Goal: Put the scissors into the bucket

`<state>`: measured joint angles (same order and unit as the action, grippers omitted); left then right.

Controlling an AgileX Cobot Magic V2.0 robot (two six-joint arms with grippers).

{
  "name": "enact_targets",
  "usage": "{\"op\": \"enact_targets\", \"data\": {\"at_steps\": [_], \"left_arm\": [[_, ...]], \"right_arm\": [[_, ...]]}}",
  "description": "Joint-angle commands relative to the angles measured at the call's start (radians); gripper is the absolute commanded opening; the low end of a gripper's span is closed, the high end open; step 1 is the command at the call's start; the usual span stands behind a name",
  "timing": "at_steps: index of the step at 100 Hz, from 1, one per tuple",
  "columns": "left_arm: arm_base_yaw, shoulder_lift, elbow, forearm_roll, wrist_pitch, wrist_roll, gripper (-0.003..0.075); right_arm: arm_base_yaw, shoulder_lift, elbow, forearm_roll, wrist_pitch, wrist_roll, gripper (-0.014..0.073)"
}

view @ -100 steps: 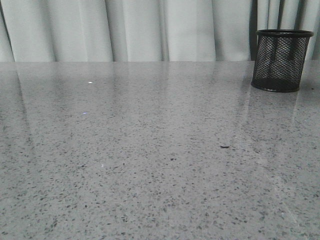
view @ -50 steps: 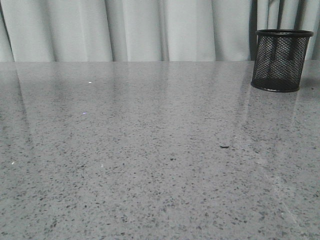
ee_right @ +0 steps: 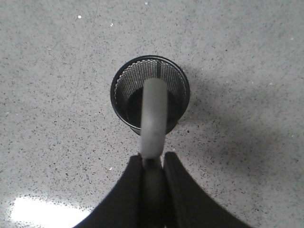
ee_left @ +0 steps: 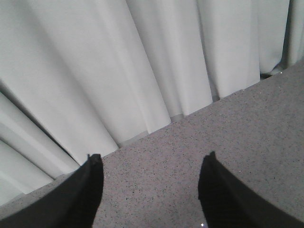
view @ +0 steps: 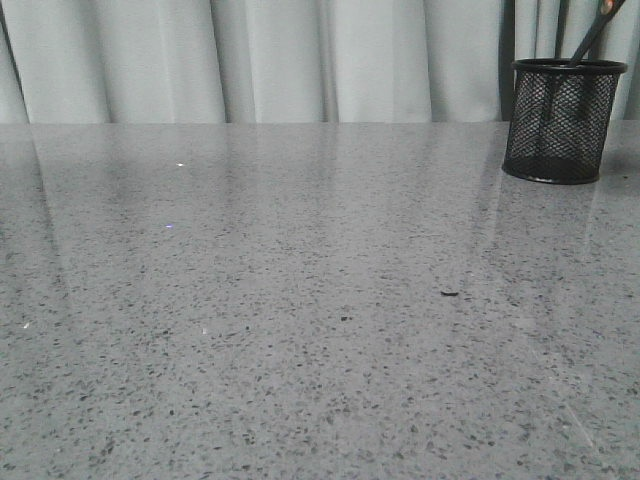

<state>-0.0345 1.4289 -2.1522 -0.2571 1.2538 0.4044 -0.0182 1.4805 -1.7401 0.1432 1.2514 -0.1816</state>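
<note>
The bucket [view: 560, 125], a black wire-mesh cup, stands on the table at the far right. The slim dark blades of the scissors [view: 592, 35] slant down from the upper right edge, with the tips past the rim and inside the cup. In the right wrist view my right gripper [ee_right: 153, 159] is shut on the scissors [ee_right: 153, 118], which look like a blurred grey bar hanging straight over the bucket [ee_right: 124, 80] mouth. My left gripper [ee_left: 152, 159] is open over bare table near the curtain, with nothing between its fingers. Neither gripper shows in the front view.
A pale pleated curtain [view: 300, 60] hangs along the far edge of the speckled grey table [view: 300, 300]. A small dark speck [view: 449, 294] lies on the table right of centre. A bright light reflection [ee_right: 47, 211] shows beside the right gripper.
The scissors' blades have come into the front view at the upper right and dipped into the bucket, which was empty in both earlier frames. The bucket has not moved.
</note>
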Motion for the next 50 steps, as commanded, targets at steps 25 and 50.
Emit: {"op": "enact_targets", "data": {"at_steps": [25, 50], "left_arm": [[0.003, -0.028, -0.029, -0.025, -0.066, -0.011, 0.0399], [0.003, -0.028, -0.029, -0.025, -0.068, -0.011, 0.0399]], "right_arm": [[-0.007, 0.053, -0.042, -0.010, -0.054, 0.001, -0.0048], [-0.007, 0.115, -0.111, -0.010, -0.045, 0.001, -0.0048]]}}
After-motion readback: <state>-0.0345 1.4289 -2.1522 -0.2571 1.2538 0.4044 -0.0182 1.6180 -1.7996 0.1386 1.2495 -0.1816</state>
